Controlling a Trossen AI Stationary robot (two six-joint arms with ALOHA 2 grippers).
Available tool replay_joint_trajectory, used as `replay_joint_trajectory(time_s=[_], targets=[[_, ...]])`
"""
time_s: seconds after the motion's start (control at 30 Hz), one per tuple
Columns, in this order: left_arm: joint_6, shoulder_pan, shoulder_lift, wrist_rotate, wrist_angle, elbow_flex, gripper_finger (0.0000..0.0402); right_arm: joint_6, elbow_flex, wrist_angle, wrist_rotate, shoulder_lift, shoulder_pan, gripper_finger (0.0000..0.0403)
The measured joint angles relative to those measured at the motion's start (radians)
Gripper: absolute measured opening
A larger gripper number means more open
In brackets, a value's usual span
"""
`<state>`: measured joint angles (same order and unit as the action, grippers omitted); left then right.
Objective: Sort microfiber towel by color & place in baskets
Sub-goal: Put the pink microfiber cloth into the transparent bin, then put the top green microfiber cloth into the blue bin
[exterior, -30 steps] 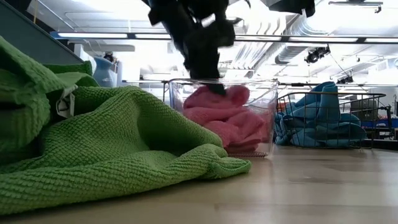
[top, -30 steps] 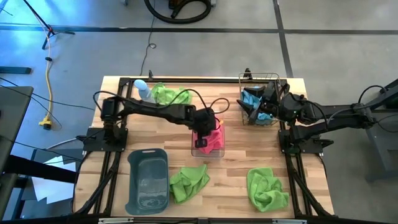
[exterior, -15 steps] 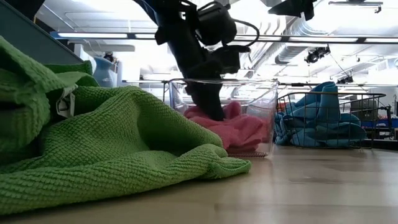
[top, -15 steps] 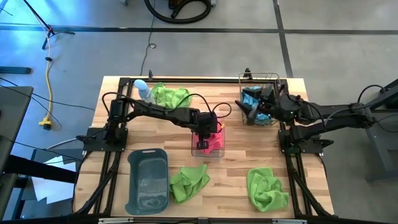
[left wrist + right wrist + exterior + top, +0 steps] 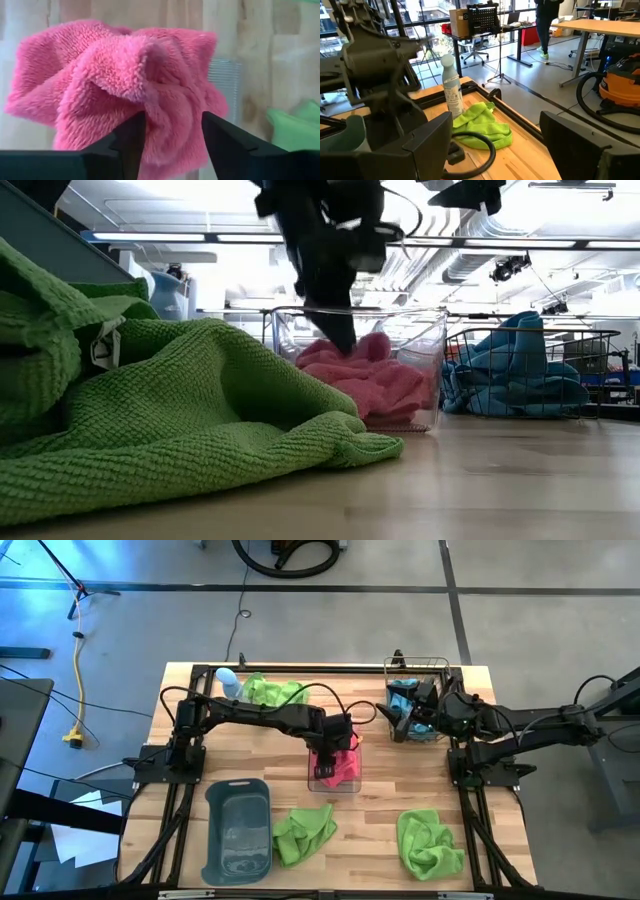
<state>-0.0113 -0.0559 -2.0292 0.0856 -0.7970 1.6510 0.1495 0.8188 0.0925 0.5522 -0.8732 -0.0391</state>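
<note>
A pink towel (image 5: pixel 343 764) lies bunched in the clear bin (image 5: pixel 333 783) at mid-frame of the high view, with the left hand (image 5: pixel 172 132) just above it, fingers parted astride a fold (gripping nothing firmly). The right hand (image 5: pixel 408 716) hangs wide open and empty over the wire basket (image 5: pixel 440 664) of blue towels (image 5: pixel 520 370) at upper right. Green towels (image 5: pixel 430 843) lie on the tabletop (image 5: pixel 380 820) beside the grey tub (image 5: pixel 238 830).

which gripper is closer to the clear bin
Left. The left gripper is over the clear bin, right above its pink towel; the right gripper is off at the wire basket.
</note>
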Motion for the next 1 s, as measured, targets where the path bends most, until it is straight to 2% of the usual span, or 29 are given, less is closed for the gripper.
replay_joint_trajectory(time_s=[0.1, 0.33, 0.5, 0.6, 0.77, 1.0], targets=[[-0.025, -0.008, 0.001, 0.001, -0.080, 0.055, 0.0197, -0.001, 0.000, -0.001, 0.001, 0.004, 0.000, 0.0296], [-0.011, -0.031, 0.007, 0.000, -0.263, 0.186, 0.0200, -0.030, 0.000, -0.001, 0.002, 0.018, 0.000, 0.0296], [0.034, -0.045, 0.136, -0.058, -0.276, 0.171, 0.0200, -0.046, 0.000, -0.012, 0.048, 0.045, 0.000, 0.0296], [0.065, -0.048, 0.263, -0.139, -0.187, 0.109, 0.0200, -0.046, 0.000, -0.024, 0.051, 0.066, 0.000, 0.0296], [0.065, -0.049, 0.507, -0.234, 0.035, -0.077, 0.0200, -0.045, 0.000, -0.068, 0.031, 0.076, 0.000, 0.0296], [0.105, -0.048, 0.819, -0.238, 0.426, -0.406, 0.0200, -0.043, 0.000, -0.238, -0.110, 0.048, 0.000, 0.0296]])
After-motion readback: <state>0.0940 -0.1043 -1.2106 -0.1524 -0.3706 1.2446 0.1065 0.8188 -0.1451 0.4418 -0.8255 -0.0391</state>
